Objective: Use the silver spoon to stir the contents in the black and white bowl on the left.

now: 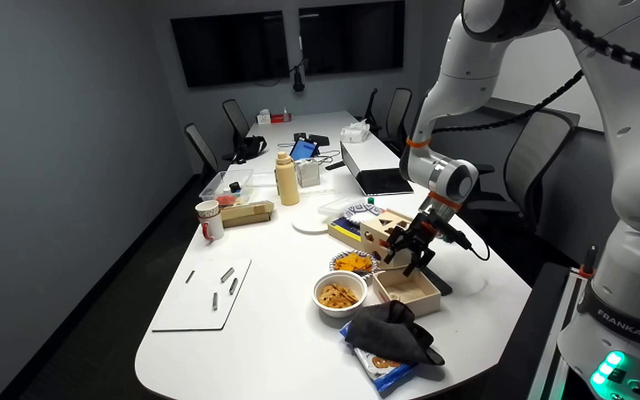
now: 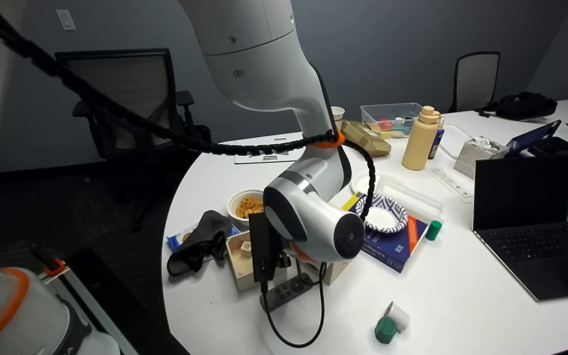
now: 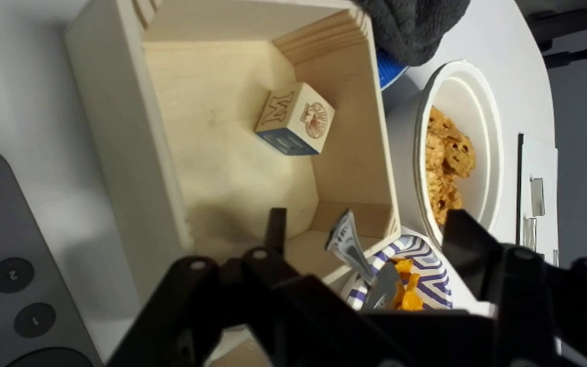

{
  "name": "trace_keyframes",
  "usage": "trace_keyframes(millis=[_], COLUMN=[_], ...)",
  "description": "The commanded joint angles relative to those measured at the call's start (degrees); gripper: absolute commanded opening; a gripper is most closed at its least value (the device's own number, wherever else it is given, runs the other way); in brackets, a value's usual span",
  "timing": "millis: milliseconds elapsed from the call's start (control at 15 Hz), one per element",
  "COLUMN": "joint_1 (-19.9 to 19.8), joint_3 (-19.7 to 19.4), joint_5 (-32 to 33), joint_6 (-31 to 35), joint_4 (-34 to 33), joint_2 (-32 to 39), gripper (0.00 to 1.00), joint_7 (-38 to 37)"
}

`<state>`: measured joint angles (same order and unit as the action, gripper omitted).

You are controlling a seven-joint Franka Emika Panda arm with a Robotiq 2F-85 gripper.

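Blue-and-white bowl point(image 3: 433, 266), orange contents point(image 3: 411, 300) and silver spoon point(image 3: 347, 245), in the wrist view, partly behind the gripper point(image 3: 369, 224), fingers wide apart.

White table point(image 1: 275, 339): patterned bowl point(image 3: 436, 278), laptop point(image 2: 530, 236), mug point(image 1: 214, 221)

An office meeting room is suggested by the long white surface point(image 1: 275, 355), which is flanked by mesh-backed chairs point(image 1: 538, 161) and faced by two wall-mounted screens point(image 1: 234, 50)

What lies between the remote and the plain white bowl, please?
The wrist view shows the open wooden box between them, with a lettered block inside.
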<state>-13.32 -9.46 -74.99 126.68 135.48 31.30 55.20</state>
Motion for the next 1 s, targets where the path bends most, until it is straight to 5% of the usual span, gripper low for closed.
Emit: trace_keyframes(millis=[0, 400, 933], joint_1=[-0.4, -0.1, 0.6], joint_3=[0.3, 0.5, -0.2], joint_5=[-1.8, -1.6, 1.0], joint_6=[-0.8, -0.9, -2.1], joint_4=[-0.8, -1.1, -0.6], joint_2=[1.0, 2.1, 0.0], gripper=[0.46, 0.02, 0.01], joint_7=[0.9, 0.6, -1.8])
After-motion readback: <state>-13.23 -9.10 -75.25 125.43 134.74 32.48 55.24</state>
